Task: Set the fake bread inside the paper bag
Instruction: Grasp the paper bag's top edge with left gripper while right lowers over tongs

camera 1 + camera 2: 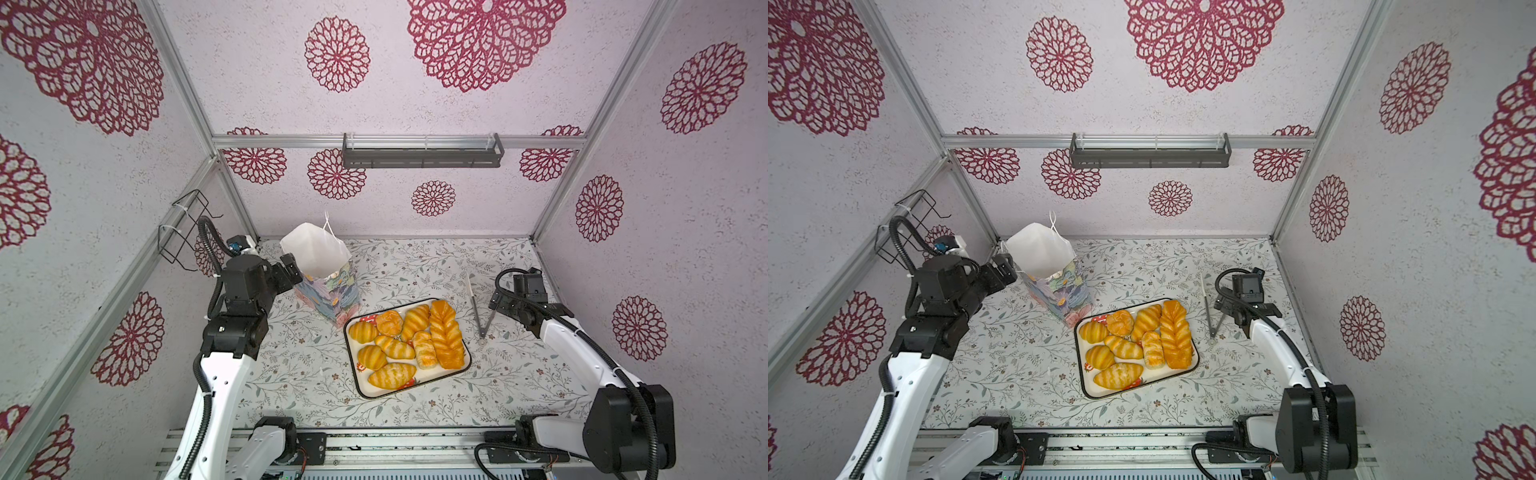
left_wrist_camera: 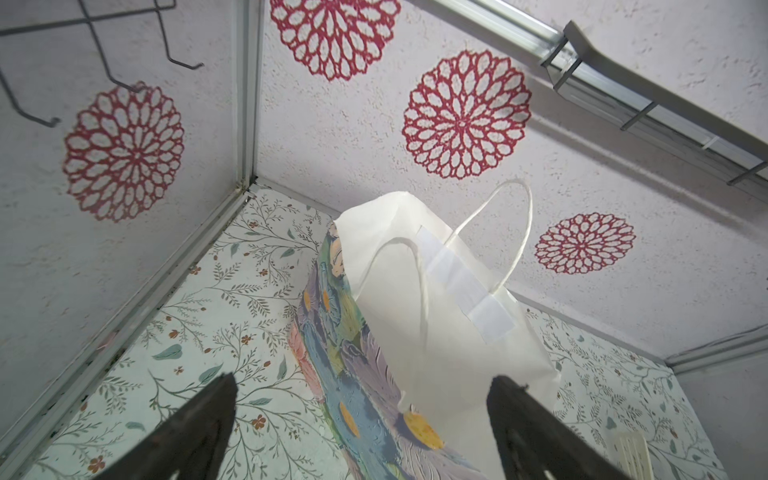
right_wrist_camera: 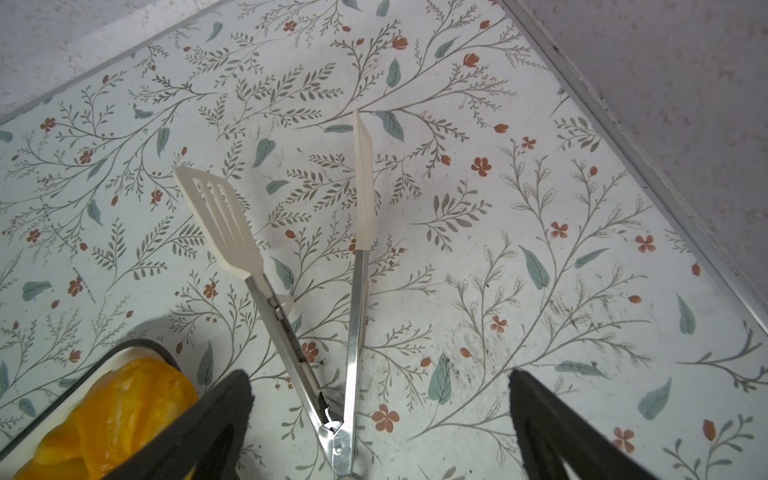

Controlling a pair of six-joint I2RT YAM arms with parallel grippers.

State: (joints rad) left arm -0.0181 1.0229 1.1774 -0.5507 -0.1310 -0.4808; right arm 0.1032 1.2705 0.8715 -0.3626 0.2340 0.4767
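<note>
Glossy ridged fake bread point(image 1: 409, 340), enamel tray point(image 1: 417, 384)

Bag point(image 1: 318, 251) mouth open, 1 cord handle point(image 2: 423, 291) leaning in; tongs point(image 1: 482, 316) beside tray point(image 1: 415, 389), gap btwn.

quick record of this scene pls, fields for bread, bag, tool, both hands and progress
bread: eight fake bread pieces visible, all on the tray
bag: paper bag upright, mouth open, behind and left of the tray in both top views; no bread seen inside
tool: tongs lying spread open on the table, right of the tray
left hand: open, empty, at the bag's rim; contact unclear
right hand: open, empty, over the tongs, not gripping them
progress: no bread moved yet
</note>
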